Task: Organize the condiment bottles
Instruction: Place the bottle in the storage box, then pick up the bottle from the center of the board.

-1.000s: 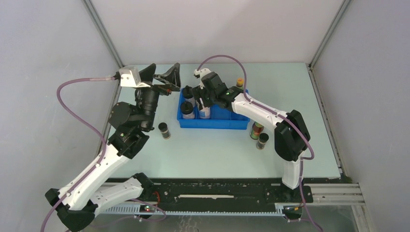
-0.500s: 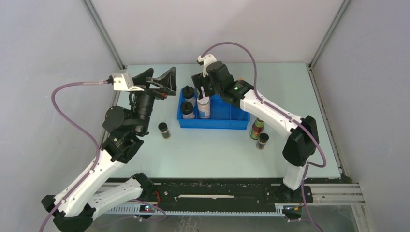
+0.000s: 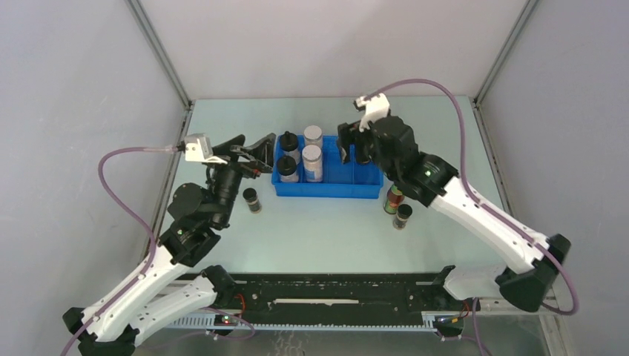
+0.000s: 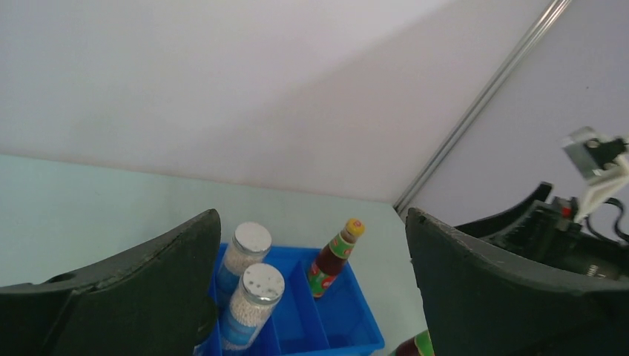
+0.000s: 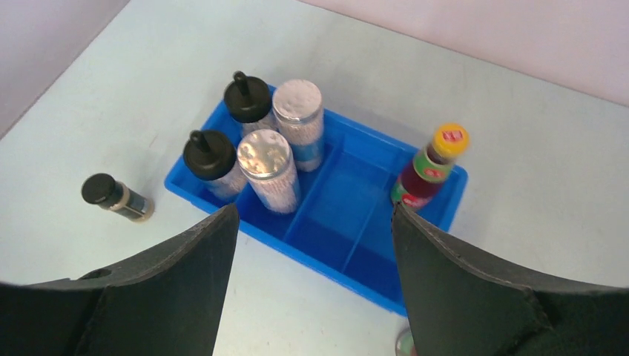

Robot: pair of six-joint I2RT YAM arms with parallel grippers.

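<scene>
1. Moved since 0.5 s ago: right gripper (image 3: 348, 151), off the white-lidded bottles and across to the right end of the blue tray (image 3: 326, 192); left gripper (image 3: 252, 147), lowered, now beside the tray's left end.
2. Right gripper: fingers spread wide, nothing between them, raised above the tray.
3. Left gripper: fingers likewise wide apart, holding nothing, above the table (image 3: 334, 233) close to the tray's left wall.
4. In the tray's left part, upright: 2 black knob-capped bottles (image 3: 287, 141) (image 3: 287, 167), 1 behind the other; just to their right, 2 white-lidded bottles (image 3: 313, 136) (image 3: 312, 159), also 1 behind the other.
5. At the far end of the tray's rightmost compartment: orange-capped bottle (image 5: 429, 169), upright, with a red and green label; hidden under the right arm in the top view.
6. On the table, outside the tray:
   - left short dark bottle (image 3: 252, 200), black-lidded, near the tray's left front corner but apart from it;
   - other orange-capped bottle (image 3: 393, 199), just beside the tray's right front corner;
   - right short dark bottle (image 3: 403, 216), just beside that bottle, on its near side.
</scene>
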